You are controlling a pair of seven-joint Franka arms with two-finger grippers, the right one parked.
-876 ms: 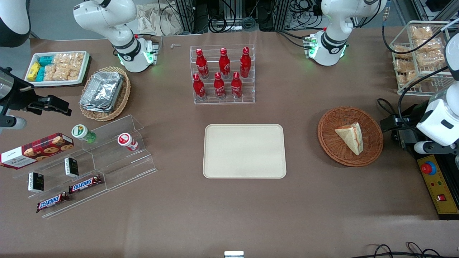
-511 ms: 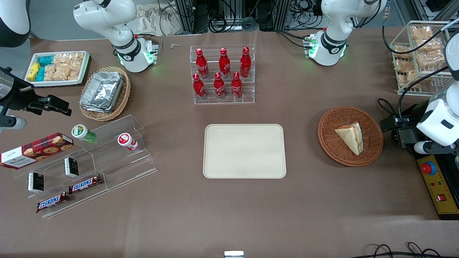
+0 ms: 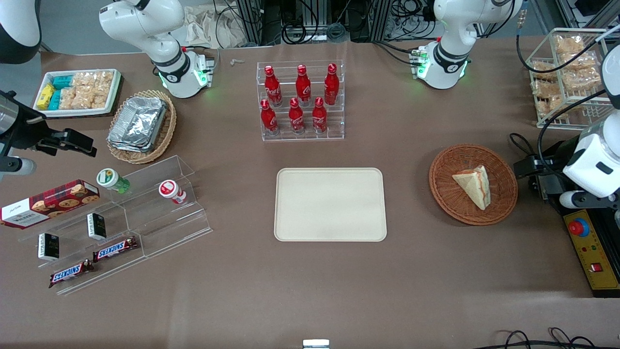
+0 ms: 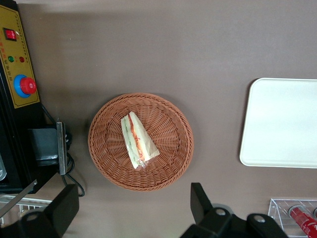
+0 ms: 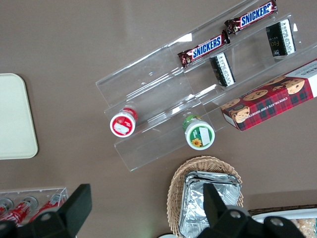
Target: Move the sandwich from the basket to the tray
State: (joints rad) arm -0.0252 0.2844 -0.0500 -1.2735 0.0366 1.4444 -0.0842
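Observation:
The sandwich [image 3: 472, 186] [image 4: 137, 141], a pale bread wedge with a red and green filling edge, lies in the round reddish-brown wicker basket [image 3: 445, 203] [image 4: 106, 158]. The cream rectangular tray [image 3: 329, 203] [image 4: 282, 124] sits bare on the table beside the basket, toward the parked arm's end. My left gripper [image 3: 530, 167] [image 4: 132, 206] hangs well above the table at the basket's edge toward the working arm's end. It is open, its black fingers [image 4: 200, 203] spread wide with nothing between them.
A clear rack of red bottles [image 3: 300, 102] stands farther from the front camera than the tray. A yellow control box with a red button [image 3: 588, 242] [image 4: 20, 74] lies beside the basket. A wire rack of snack bags [image 3: 566, 72] stands at the working arm's end.

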